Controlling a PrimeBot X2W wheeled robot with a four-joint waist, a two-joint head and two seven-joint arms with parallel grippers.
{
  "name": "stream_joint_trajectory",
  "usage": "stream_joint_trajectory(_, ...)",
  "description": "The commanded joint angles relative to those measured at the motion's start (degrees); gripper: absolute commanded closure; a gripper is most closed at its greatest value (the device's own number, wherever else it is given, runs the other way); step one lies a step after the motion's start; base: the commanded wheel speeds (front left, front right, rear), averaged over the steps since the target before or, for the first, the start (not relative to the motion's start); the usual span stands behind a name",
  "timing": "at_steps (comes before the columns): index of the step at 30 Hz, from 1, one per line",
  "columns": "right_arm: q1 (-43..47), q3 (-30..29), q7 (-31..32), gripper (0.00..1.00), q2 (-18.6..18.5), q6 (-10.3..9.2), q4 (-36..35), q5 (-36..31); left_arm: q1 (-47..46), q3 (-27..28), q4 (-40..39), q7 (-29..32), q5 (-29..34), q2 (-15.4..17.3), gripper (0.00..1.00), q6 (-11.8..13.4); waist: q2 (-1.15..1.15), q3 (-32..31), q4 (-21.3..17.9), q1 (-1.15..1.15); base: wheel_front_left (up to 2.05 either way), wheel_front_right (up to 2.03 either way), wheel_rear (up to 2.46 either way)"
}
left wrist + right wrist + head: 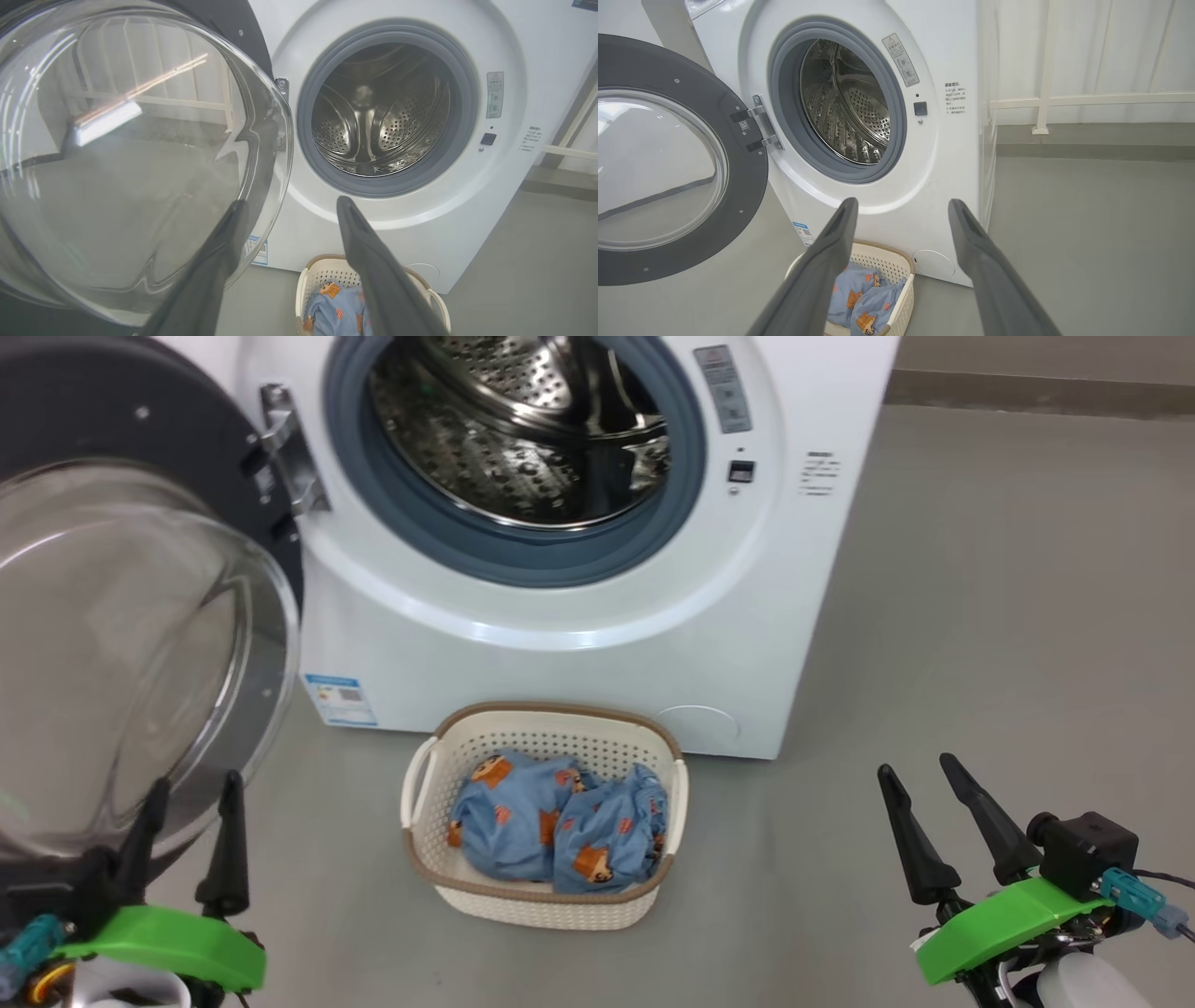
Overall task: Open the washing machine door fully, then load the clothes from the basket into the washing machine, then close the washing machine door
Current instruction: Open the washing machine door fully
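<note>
Could easily clip the washing machine door (112, 420) on the way down: swung out to the left, hanging just behind the left fingers (224, 840), glass bowl close above their tips. Might also scoop up only one of the clothes (560, 817) (two blue printed garments bunched together, hard to separate by eye), or drag the light basket (551, 907) across the floor (980, 616) instead of lifting fabric out. Could let a trailing end fall short of the drum (523, 429) too, onto the grey gasket (560, 565), and so foul the closing later.

Spread wide on both sides, holding nothing, touching nothing. As for the clothes: heaped in the basket, on the floor just in front of the washing machine (579, 653), below its open mouth. Ahead of both sets and roughly midway between the left fingers and the right fingers (920, 849), well apart from either.
</note>
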Motion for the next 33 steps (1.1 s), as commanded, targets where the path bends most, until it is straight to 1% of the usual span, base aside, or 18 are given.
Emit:
stream_joint_trajectory(1,-0.7,1.2,-0.7,0.00,-1.0,0.32,-1.6,-1.0,-0.8,1.9,-2.1,0.1,-0.8,1.6,0.00,0.4,0.00,-0.5,-2.6,0.00,0.00,0.00,0.00)
stream_joint_trajectory(9,-1.2,1.5,-0.7,0.00,-1.8,0.32,-1.9,-1.3,2.1,0.9,-5.9,-0.2,-0.9,0.0,0.00,1.5,0.00,-0.7,-8.2,0.00,0.00,0.00,0.00)
stream_joint_trajectory(17,-1.8,2.1,-0.7,0.00,-2.7,0.32,-2.0,-1.6,3.3,0.5,-5.8,-1.3,-1.0,-0.7,0.00,1.5,0.00,-0.9,-12.2,0.00,0.00,0.00,0.00)
stream_joint_trajectory(24,-1.9,1.9,-0.7,0.00,-3.3,0.32,-2.1,-1.8,3.9,0.2,-5.6,-2.1,-1.3,-1.5,0.00,1.3,0.00,-1.2,-13.7,0.00,0.00,0.00,0.00)
stream_joint_trajectory(33,-1.9,1.2,-0.7,0.00,-3.7,0.32,-2.3,-1.9,4.6,0.0,-5.4,-2.7,-1.1,-1.6,0.00,1.1,0.00,-1.4,-13.9,0.00,0.00,0.00,0.00)
